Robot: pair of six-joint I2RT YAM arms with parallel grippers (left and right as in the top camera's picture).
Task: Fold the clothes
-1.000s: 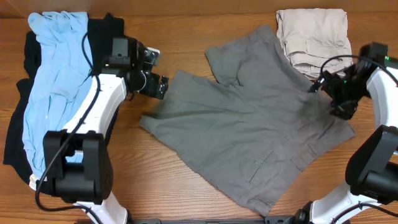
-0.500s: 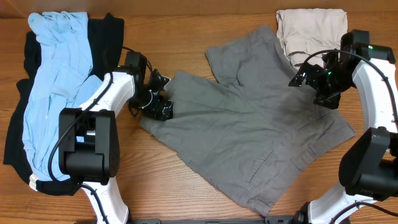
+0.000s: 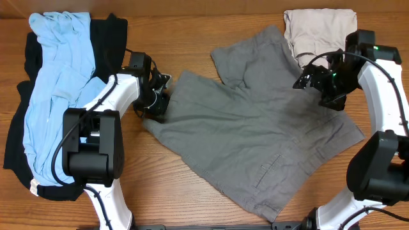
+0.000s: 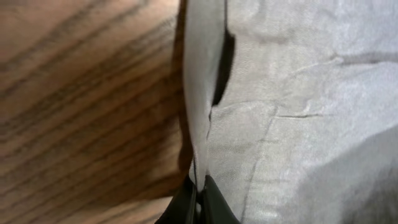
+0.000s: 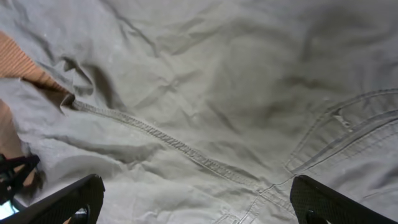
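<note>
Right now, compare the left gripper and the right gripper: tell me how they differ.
The left gripper is shut, pinching the left edge of the grey shorts; the right gripper is open and holds nothing. The left gripper sits low at the cloth's edge, beside bare table; the right gripper hangs over the shorts' right part, near a stitched pocket. Both are at the same grey shorts.
</note>
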